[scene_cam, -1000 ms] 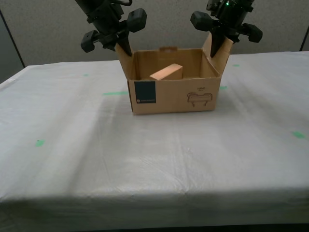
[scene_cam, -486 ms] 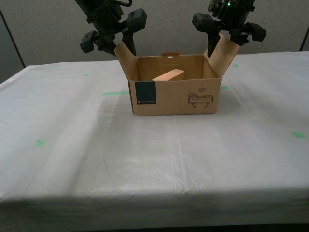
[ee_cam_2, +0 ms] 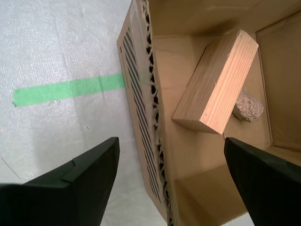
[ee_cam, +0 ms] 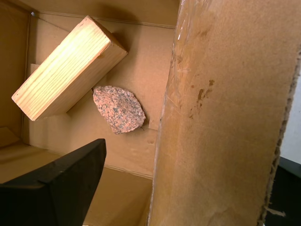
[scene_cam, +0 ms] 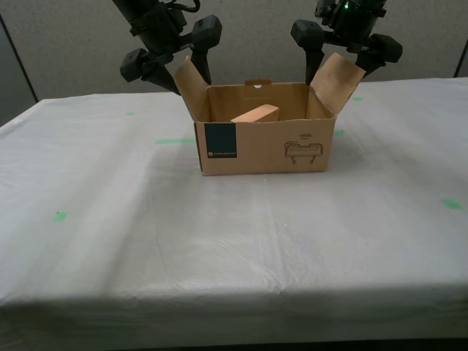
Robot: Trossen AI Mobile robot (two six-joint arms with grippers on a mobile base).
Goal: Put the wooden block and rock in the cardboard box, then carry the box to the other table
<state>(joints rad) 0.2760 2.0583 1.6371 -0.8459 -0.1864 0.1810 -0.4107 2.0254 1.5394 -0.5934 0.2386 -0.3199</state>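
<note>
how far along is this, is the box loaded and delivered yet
Loading looks done: the block and the rock both lie inside the box, the block tilted against the rock. The box sits on the table with the pale sheet and green tape marks, so the carry looks done too. In hand: my first gripper and my second gripper are open, each straddling a side flap. Left: pulling the arms clear.

We hold both arms high and angled downward; our first gripper (scene_cam: 336,67) hangs at the exterior view's right with its jaws spread wide; our second gripper (scene_cam: 189,73) hangs at the exterior view's left, jaws equally parted.
</note>
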